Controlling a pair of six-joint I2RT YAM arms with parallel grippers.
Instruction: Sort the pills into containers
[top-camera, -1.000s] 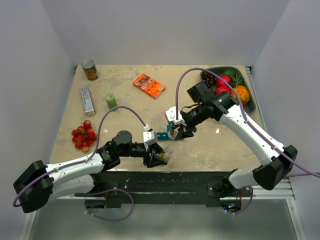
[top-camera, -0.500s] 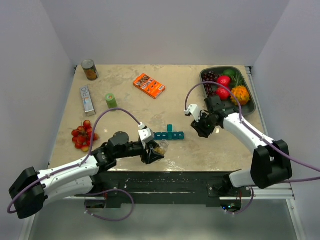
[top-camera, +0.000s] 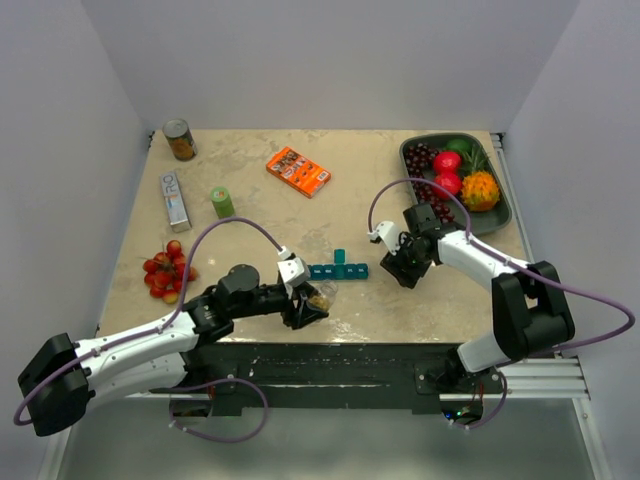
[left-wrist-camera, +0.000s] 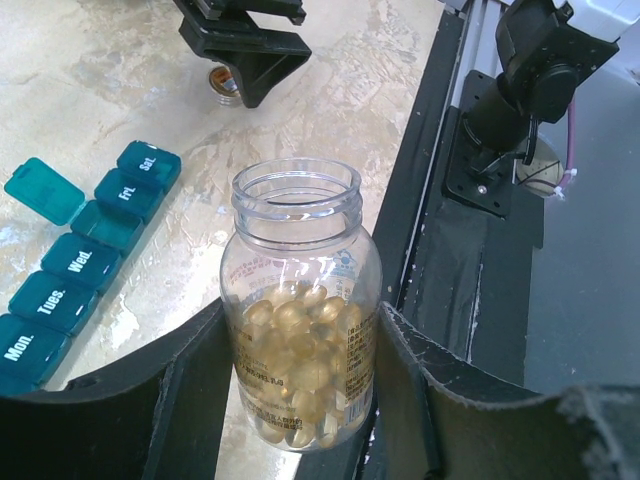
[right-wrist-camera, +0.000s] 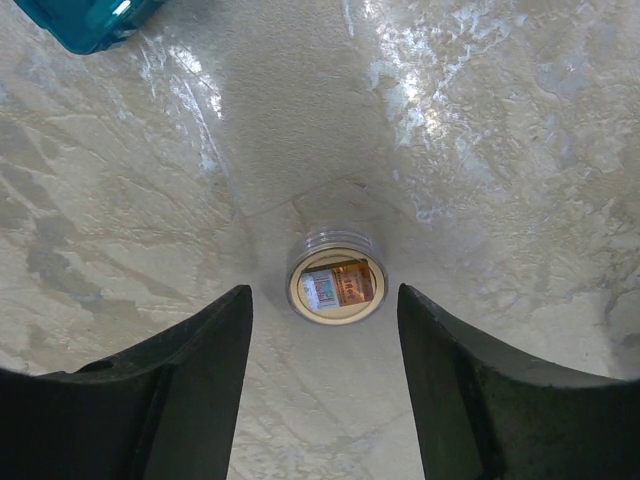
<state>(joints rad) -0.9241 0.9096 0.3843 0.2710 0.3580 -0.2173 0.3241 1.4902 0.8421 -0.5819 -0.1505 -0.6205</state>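
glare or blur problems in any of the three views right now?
Left wrist: bottle and the day labels on the pill organizer are sharp, mild sheen on the table. Right wrist: bright glare patches on the table, cap crisp, claw fingers dark and featureless. Top external: even light, soft shadows, no visible blur.

Probably a robotics lab: plain white panels box in a stone-look table (metal framing at its near edge).
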